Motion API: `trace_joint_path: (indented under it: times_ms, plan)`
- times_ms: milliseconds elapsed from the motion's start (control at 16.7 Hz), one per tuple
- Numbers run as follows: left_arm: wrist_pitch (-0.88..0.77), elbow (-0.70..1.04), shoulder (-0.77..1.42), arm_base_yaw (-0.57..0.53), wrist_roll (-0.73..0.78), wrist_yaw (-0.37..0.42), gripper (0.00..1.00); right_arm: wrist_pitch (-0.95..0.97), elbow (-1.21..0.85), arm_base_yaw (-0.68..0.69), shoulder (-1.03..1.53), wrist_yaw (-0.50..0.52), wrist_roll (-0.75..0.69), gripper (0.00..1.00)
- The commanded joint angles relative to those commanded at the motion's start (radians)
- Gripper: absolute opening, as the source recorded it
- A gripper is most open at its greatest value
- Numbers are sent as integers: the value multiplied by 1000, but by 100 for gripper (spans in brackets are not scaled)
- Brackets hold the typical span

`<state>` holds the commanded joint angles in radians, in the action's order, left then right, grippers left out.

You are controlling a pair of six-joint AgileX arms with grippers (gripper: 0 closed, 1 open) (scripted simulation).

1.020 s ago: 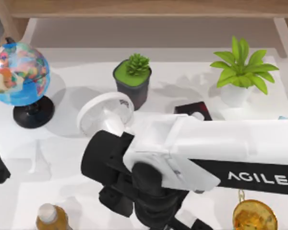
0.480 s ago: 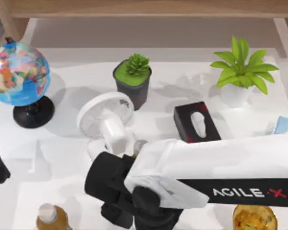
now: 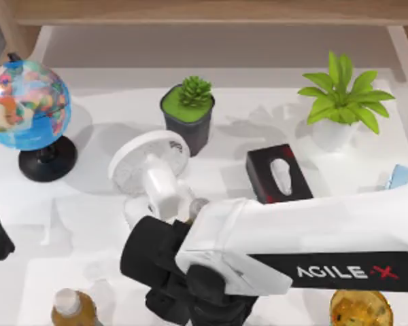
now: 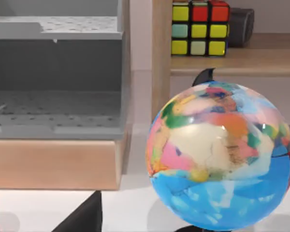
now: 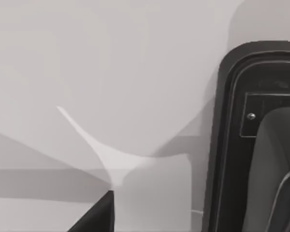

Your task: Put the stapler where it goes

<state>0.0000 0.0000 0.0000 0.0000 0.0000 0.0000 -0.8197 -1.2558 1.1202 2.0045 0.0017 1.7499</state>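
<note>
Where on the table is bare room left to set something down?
Bare patches: between the globe and the fan, and between the dark plant pot and the leafy plant. Crowded: around the tissue box and under the right arm.

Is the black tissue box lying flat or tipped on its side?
Flat: the tissue box rests on the table, its white opening facing up.

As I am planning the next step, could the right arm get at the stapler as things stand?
Probably yes: the right end effector hangs low over the front of the table, and its wrist view shows the stapler close by, with nothing between.
</note>
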Motion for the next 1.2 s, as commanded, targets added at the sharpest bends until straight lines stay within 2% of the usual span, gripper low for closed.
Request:
trace_joint_path:
  times_ms: [600,1200]
  plan:
    - [0,0,0,0,0,0,100,0,0,0,0,0,0,2]
    - [0,0,0,0,0,0,100,-2,1,3,-4,0,2,0]
